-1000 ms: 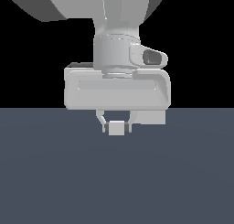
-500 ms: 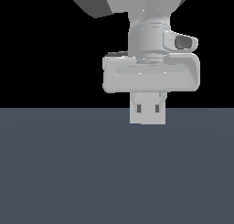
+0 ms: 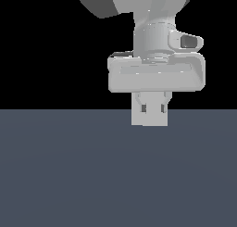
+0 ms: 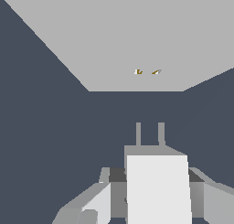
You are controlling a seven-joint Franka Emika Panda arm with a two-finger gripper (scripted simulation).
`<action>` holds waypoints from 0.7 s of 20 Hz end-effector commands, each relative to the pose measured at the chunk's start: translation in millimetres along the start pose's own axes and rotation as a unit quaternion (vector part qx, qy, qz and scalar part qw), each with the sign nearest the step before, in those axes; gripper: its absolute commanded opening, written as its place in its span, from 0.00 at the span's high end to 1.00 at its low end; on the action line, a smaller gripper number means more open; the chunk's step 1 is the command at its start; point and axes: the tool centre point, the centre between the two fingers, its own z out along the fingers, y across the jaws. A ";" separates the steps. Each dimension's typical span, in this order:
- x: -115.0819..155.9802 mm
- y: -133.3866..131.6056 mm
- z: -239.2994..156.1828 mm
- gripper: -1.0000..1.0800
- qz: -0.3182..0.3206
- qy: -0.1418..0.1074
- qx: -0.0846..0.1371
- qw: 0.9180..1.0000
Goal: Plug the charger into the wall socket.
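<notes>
While the gripper (image 3: 152,111) hangs above the dark table (image 3: 69,175), the charger (image 4: 157,186) sits between its two fingers, and the fingers are closed against its sides, so the gripper is holding it. From the charger's front face two thin prongs (image 4: 149,134) point straight forward, away from the gripper. Ahead of the gripper stands the wall socket (image 4: 114,40), a large flat light-grey panel, and its two small yellowish holes (image 4: 146,72) are in front of the prongs, nearly in line with them. The prongs are apart from the panel.
</notes>
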 end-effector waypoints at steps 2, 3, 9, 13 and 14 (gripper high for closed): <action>3.9 0.0 0.4 1.00 0.000 0.000 0.000 1.000; 6.0 0.0 0.7 1.00 0.000 0.000 0.000 1.000; 25.5 0.0 3.2 1.00 0.000 0.000 0.000 1.000; 39.2 0.0 5.0 1.00 0.000 0.000 0.000 1.000; 41.7 -0.1 5.3 1.00 0.000 0.000 0.000 1.000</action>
